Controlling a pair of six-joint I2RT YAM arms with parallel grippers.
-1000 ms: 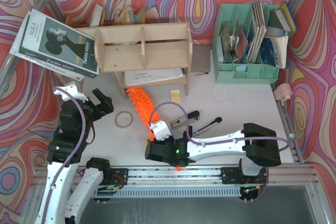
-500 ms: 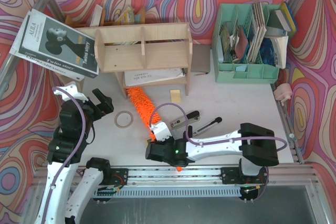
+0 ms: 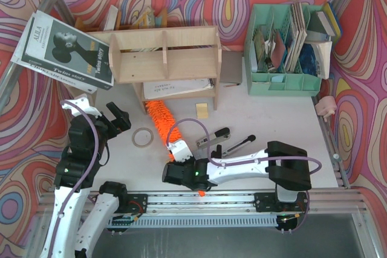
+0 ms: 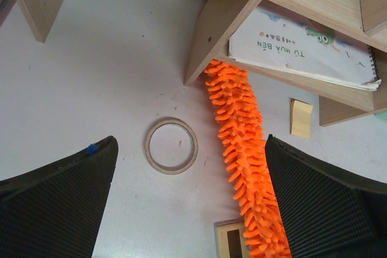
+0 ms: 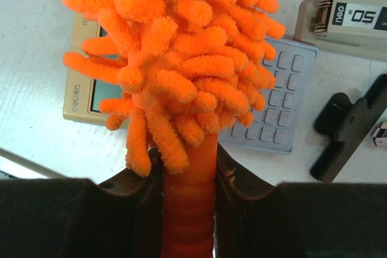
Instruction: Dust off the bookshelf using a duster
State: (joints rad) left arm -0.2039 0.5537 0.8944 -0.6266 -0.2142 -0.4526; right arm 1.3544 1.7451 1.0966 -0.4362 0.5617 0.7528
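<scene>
The bookshelf point(image 3: 163, 58) is a low plywood unit at the back centre; its lower board and a side panel point(image 4: 217, 25) show in the left wrist view, with a spiral notebook on the board. The orange fluffy duster point(image 3: 158, 119) lies slanted on the table, its far end under the shelf's lower board point(image 4: 242, 143). My right gripper point(image 3: 176, 151) is shut on the duster's orange handle point(image 5: 188, 197), just behind the brush point(image 5: 187, 58). To the left of the duster, my left gripper point(image 3: 118, 119) hangs open and empty point(image 4: 188, 149) over the table.
A tape ring point(image 3: 143, 138) lies between the grippers. A calculator point(image 5: 284, 101) lies under the duster; a stapler point(image 3: 211, 137) and black clip point(image 3: 239, 145) sit right of it. A mint-green file organiser point(image 3: 284, 46) stands at the back right, and a magazine point(image 3: 63, 49) leans at the back left.
The right arm has shifted slightly left, carrying the duster's handle end with it. The left arm has not moved.
</scene>
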